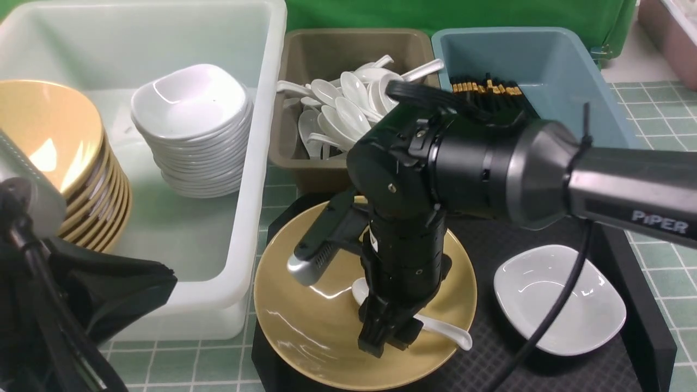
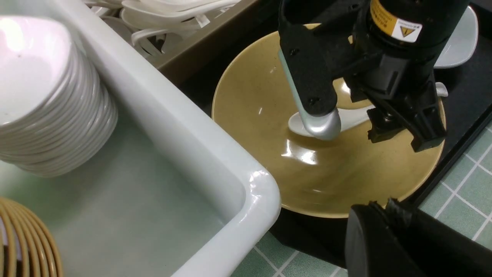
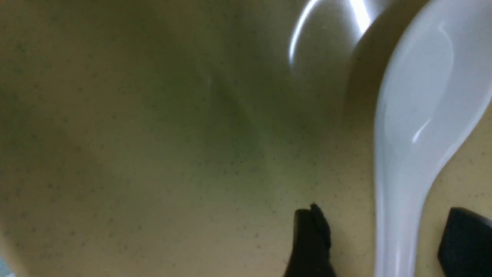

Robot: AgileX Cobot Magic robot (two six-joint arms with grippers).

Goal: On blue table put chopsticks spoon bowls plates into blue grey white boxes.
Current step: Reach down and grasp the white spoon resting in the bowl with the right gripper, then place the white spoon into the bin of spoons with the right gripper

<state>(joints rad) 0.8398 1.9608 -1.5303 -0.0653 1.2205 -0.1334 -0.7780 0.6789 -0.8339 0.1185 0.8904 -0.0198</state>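
Note:
A white spoon (image 1: 446, 328) lies in a yellow bowl (image 1: 305, 326) on the black tray (image 1: 544, 370). My right gripper (image 1: 381, 340) points down into that bowl and is open. In the right wrist view its fingers stand on either side of the spoon's handle (image 3: 396, 231) with gaps on both sides, so the right gripper (image 3: 384, 219) is not closed on it. My left gripper (image 2: 378, 206) is shut and empty, raised beside the white tub's near corner (image 2: 261, 192), close to the bowl's rim (image 2: 307, 211). A white plate (image 1: 555, 296) lies on the tray to the right.
The white tub (image 1: 267, 136) holds a stack of yellow bowls (image 1: 49, 136) and a stack of white plates (image 1: 190, 130). The olive-grey box (image 1: 305, 54) holds several spoons (image 1: 348, 109). The blue-grey box (image 1: 555, 60) holds chopsticks (image 1: 487, 87). The blue table (image 1: 664, 283) shows at right.

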